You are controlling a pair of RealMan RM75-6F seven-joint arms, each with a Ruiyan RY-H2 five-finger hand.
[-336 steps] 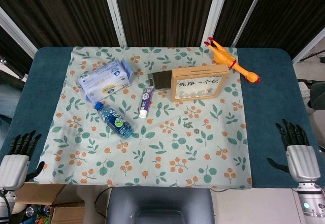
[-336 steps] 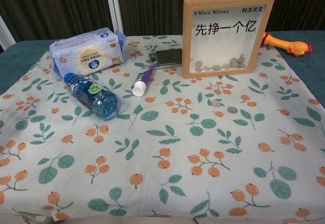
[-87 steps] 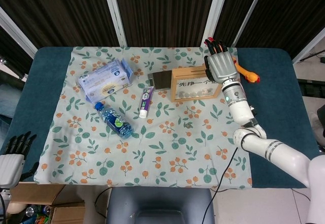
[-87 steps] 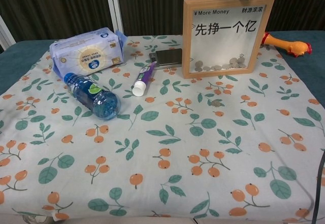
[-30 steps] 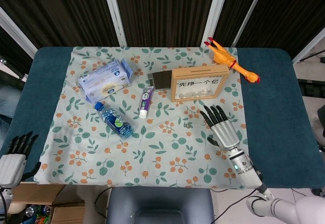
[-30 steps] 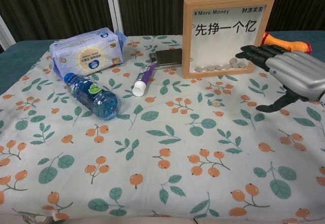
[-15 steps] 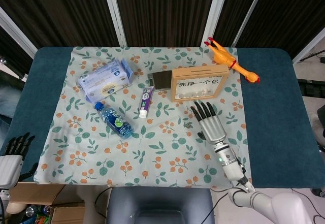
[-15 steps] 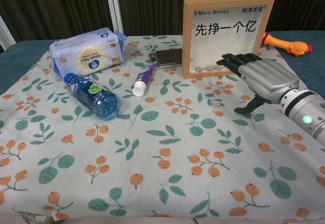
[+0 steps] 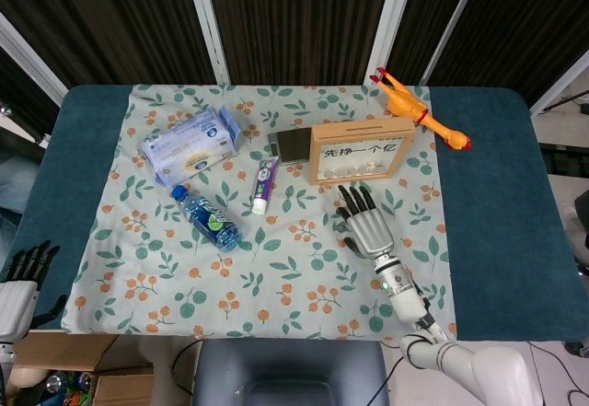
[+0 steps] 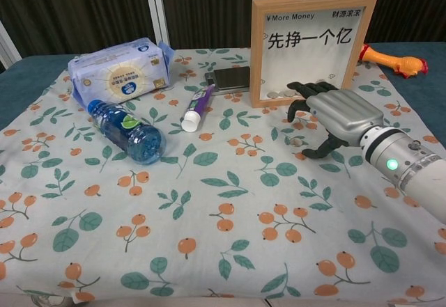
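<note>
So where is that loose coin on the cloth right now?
In the chest view the coin lies on the flowered cloth, right of centre, just below the right hand and in front of the wooden frame.

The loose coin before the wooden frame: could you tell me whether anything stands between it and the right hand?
Nothing visible does: the right hand, fingers partly curled, is right beside the coin, with only tablecloth between them.

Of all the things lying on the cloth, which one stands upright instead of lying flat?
The wooden coin frame behind the right hand. It stands on its edge, while the water bottle, toothpaste tube and tissue pack lie flat.
</note>
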